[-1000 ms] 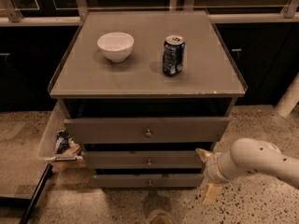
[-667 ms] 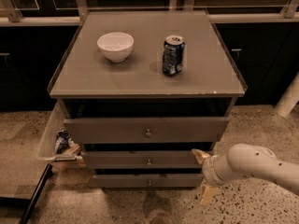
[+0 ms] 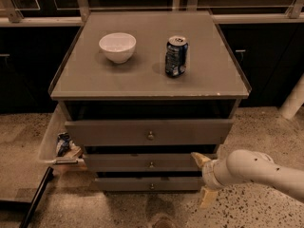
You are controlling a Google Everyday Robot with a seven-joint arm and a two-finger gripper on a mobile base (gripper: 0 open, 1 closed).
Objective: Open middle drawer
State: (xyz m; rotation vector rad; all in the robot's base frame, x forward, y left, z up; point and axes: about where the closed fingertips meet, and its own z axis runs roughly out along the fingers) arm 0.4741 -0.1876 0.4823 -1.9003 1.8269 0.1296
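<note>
We look down on a grey three-drawer cabinet standing on a speckled stone floor [image 3: 266, 127]. Its flat grey top [image 3: 142, 77] carries a white bowl [image 3: 117, 46] at the far left and an upright blue can [image 3: 176, 56] to the right of it, the two well apart. Dark cupboard fronts [image 3: 28, 65] line the far wall. A clear bin [image 3: 51, 139] holding small packets sits against the cabinet's left side, and a white post [image 3: 294, 99] stands at the right edge.

The middle drawer [image 3: 123, 163] lies between the taller top drawer [image 3: 190, 133] and the bottom drawer [image 3: 123, 184]. Its round knob [image 3: 151, 165] sits at the centre of the front, and none of its inside shows.

The gripper [image 3: 204, 178], on a white arm [image 3: 256, 167] entering from the right, is low at the cabinet's near right. Its two tan fingers are spread apart and hold nothing, and the upper finger is just beside the middle drawer's right end.
</note>
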